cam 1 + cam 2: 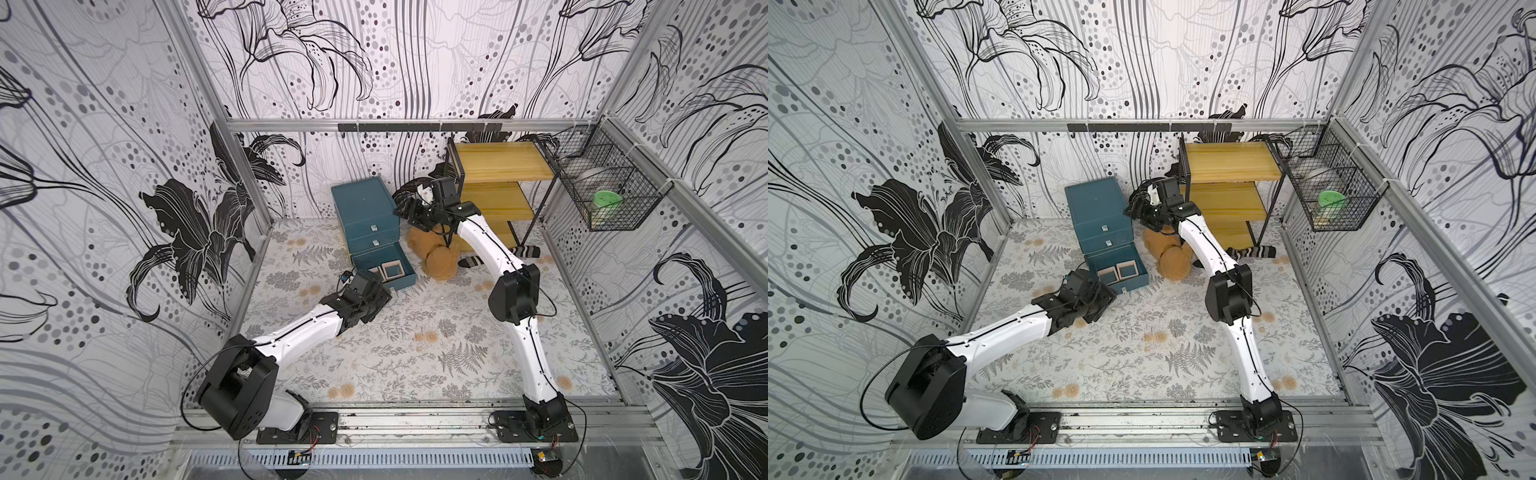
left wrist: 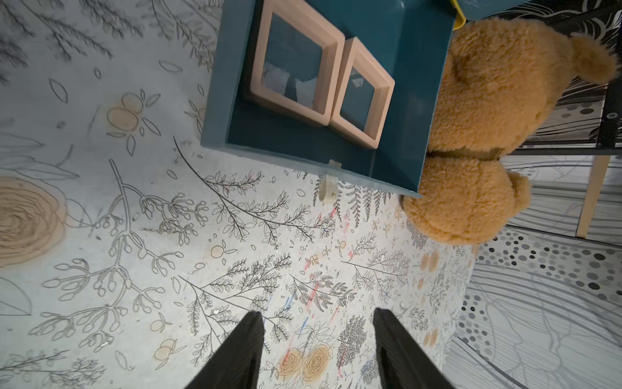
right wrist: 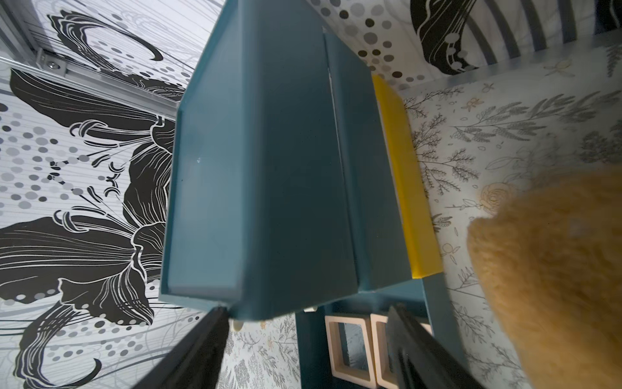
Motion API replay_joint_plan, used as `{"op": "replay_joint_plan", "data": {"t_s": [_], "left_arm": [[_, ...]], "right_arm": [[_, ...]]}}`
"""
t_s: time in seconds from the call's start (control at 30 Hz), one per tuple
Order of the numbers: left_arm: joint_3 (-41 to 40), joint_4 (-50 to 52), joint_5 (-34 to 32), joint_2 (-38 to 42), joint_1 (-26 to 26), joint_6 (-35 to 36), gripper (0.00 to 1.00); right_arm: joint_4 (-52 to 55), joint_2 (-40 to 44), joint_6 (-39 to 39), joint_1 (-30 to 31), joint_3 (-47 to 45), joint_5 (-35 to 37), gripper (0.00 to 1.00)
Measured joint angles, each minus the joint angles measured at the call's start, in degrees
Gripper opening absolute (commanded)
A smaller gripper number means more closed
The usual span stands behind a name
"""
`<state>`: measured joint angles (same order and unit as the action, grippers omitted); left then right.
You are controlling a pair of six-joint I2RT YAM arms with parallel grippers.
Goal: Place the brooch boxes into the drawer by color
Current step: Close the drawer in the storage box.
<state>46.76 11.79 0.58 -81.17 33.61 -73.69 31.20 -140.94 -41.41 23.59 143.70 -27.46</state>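
Your two pink boxes (image 2: 292, 64) lie side by side in the open bottom drawer (image 2: 286, 143). Your left claw (image 2: 316, 311) sits just in front of it, part open and empty. Your right claw (image 3: 308, 307), wide open, is up by the chest (image 1: 363, 203) above that drawer.

My left claw (image 2: 318, 311) hangs low at centre, jaws parted, empty; my right claw (image 3: 309, 307) is extended far, spread wide.

**Top views, pair:** mounted high over the near edge and tilted down. Both take in the whole counter (image 1: 415, 324), nearly alike.

**Left wrist view:** close above the counter, facing the open bottom drawer (image 2: 215, 101), the pinkish boxes (image 2: 260, 67) inside it and the teddy bear (image 2: 478, 134) beside it.

**Right wrist view:** hard against the teal chest (image 3: 286, 168), looking along its side. It shares the drawer, boxes and bear with the left wrist view.
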Motion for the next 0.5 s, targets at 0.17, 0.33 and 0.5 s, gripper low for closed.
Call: {"op": "replay_joint_plan", "data": {"t_s": [0.17,0.33,0.5], "left_arm": [[-3.39,-8.96,0.59,-0.52,1.77,-4.85,0.57],[-7.67,-17.46,0.72,-2.21,2.38,-9.05,0.57],[-9.97,-23.65,0.48,-5.09,2.38,-12.35,0.57]], "right_arm": [[-1.99,-0.26,-1.49,0.0,0.31,-0.02,0.8],[-4.39,-0.94,-4.17,0.0,0.39,-0.44,0.81],[-5.07,-2.54,-6.01,0.0,1.16,-0.2,0.81]]}}
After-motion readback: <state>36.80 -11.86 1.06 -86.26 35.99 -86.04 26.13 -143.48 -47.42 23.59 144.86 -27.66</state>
